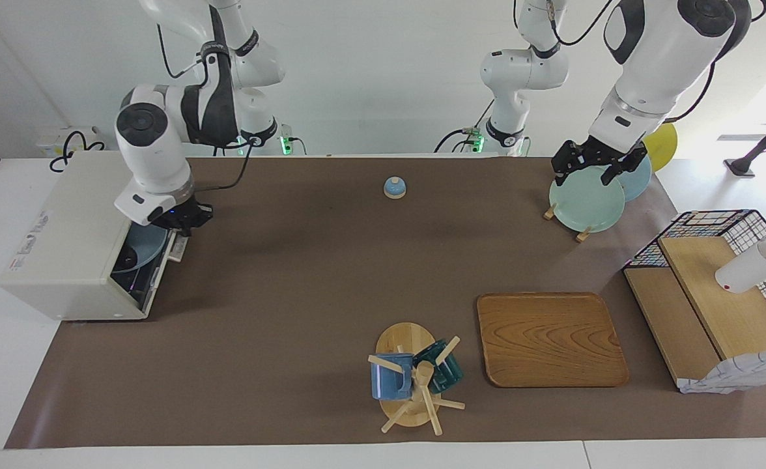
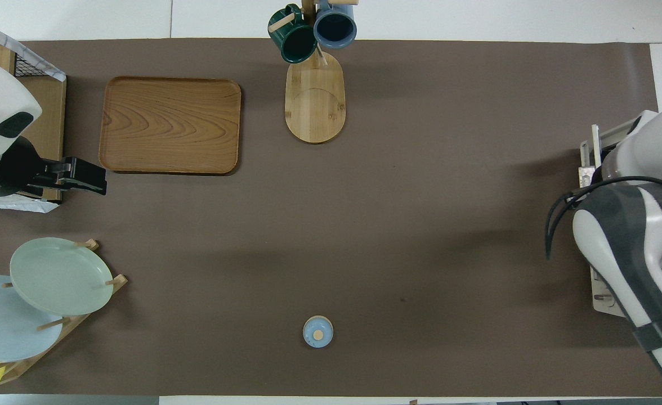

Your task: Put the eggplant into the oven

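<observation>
The cream oven (image 1: pixel 64 241) stands at the right arm's end of the table. Its door (image 1: pixel 158 270) is tilted up and almost closed. Through the narrow gap I see a sliver of a blue plate (image 1: pixel 141 246). The eggplant is partly hidden. My right gripper (image 1: pixel 184 218) is shut and sits at the door's top edge. In the overhead view the right arm covers most of the oven (image 2: pixel 604 289). My left gripper (image 1: pixel 593 166) waits, open, over the plate rack (image 1: pixel 585 198).
A small blue bell (image 1: pixel 394 187) sits near the robots at mid table. A mug tree (image 1: pixel 412 378) and a wooden tray (image 1: pixel 549 339) lie farther out. A wire basket with a wooden shelf (image 1: pixel 715 293) stands at the left arm's end.
</observation>
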### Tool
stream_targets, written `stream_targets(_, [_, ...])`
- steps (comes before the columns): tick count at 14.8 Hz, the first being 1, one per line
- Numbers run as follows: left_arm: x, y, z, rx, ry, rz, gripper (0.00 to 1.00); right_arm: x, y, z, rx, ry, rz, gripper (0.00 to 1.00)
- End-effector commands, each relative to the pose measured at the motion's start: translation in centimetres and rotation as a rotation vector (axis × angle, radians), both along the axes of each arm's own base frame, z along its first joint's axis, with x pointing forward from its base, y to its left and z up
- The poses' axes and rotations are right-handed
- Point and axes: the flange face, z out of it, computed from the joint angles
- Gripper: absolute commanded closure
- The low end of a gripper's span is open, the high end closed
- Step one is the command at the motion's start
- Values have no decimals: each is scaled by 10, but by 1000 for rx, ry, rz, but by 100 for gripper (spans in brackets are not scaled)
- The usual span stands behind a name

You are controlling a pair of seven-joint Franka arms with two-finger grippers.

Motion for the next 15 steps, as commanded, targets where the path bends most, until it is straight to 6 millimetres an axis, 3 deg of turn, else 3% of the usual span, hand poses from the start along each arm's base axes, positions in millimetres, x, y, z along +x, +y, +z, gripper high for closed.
stream_targets(1, [-2,4,2,-9,2,5,0,9,-32,12,12,0,8,100])
stream_targets(4, [-2,4,2,-9,2,5,0,9,-23,51,31,-6,-10,100])
stream_targets(7, [-2,4,2,-9,2,5,0,21,16,111,106,-49,-37,100])
stream_targets(10, [-2,4,2,-9,2,5,0,19,33,155,120,-80,-22,100])
stream_targets(13, [-2,4,2,-9,2,5,0,19,34,152,161,-24,-42,100])
stream_targets(14, [-2,4,2,-9,2,5,0,18,30,152,185,-24,-55,86])
stream_targets(15, [-2,4,2,-9,2,5,0,16,28,150,187,-16,-62,62])
